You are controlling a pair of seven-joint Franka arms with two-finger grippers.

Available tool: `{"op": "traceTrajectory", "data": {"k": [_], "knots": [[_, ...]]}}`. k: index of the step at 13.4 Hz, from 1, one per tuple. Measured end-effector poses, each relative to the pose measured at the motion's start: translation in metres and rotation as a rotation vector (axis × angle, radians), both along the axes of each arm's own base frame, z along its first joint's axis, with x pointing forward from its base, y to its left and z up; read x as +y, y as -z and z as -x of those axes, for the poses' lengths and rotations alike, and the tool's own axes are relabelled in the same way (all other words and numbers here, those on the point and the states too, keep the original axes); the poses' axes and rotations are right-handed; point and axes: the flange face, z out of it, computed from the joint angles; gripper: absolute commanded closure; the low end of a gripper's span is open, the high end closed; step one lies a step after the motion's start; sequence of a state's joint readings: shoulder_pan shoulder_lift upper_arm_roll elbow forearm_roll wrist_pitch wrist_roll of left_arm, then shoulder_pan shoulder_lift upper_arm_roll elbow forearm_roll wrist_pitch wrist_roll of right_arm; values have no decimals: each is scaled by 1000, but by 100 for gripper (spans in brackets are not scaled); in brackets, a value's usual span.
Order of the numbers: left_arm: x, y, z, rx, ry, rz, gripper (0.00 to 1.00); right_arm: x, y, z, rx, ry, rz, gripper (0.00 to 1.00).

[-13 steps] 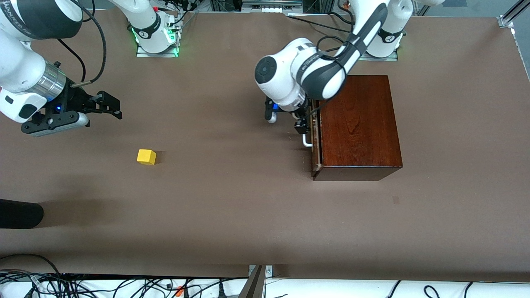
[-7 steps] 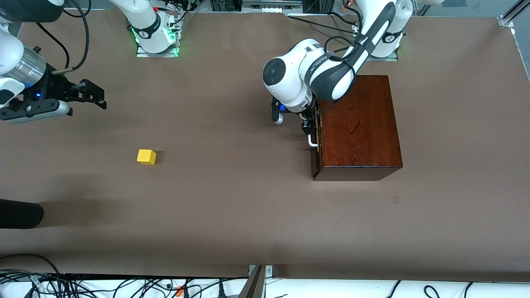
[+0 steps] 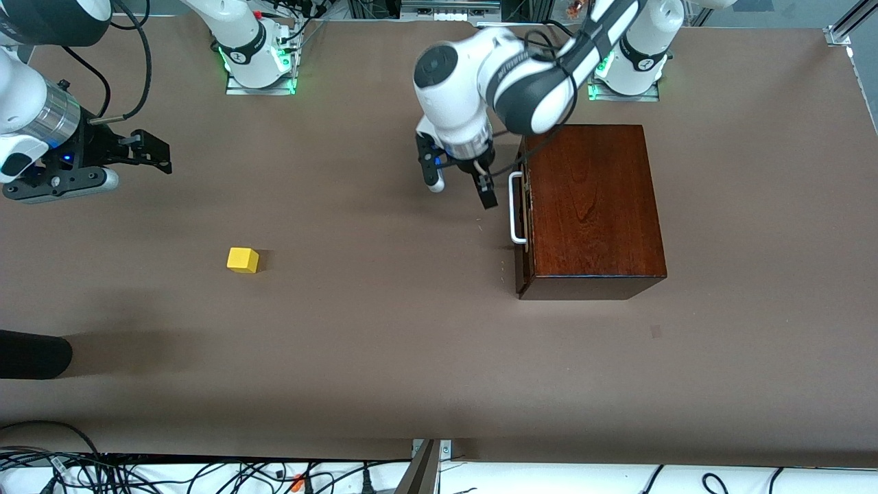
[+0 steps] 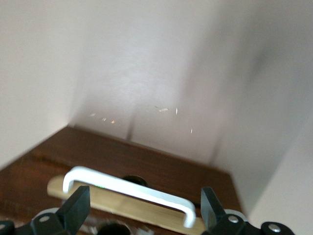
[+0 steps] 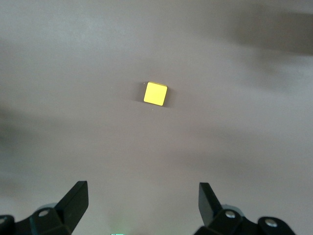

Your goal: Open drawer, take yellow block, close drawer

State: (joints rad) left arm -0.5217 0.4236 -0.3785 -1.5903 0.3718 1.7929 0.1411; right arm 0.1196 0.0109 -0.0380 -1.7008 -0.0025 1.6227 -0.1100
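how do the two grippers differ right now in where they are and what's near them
The left gripper hangs over bare table in front of the drawer, beside its white handle; the right gripper is at the right arm's end of the table, well away from the box. The left wrist view shows the handle; the right wrist view shows the yellow block on the table. Both have open fingers and hold nothing.

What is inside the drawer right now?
You cannot see inside: the drawer is pushed shut in its wooden box, with only the white handle showing. The yellow block is not in it; it sits out on the table.
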Motion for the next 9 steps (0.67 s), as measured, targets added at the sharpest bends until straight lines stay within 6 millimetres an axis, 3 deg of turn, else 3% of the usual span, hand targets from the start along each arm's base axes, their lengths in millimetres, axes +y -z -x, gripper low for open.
{"op": "traceTrajectory", "data": {"k": [3,6,9], "knots": [[12,-68,-1,-40,-335,80,0,5,-2,-2,-21,-6,-7,0],[69,-142,-32,-57,-712,98,0,10,-1,-7,-49,-14,-10,0],[129,-185,-64,-70,-997,102,0,22,8,-11,-47,-34,-10,0]]}}
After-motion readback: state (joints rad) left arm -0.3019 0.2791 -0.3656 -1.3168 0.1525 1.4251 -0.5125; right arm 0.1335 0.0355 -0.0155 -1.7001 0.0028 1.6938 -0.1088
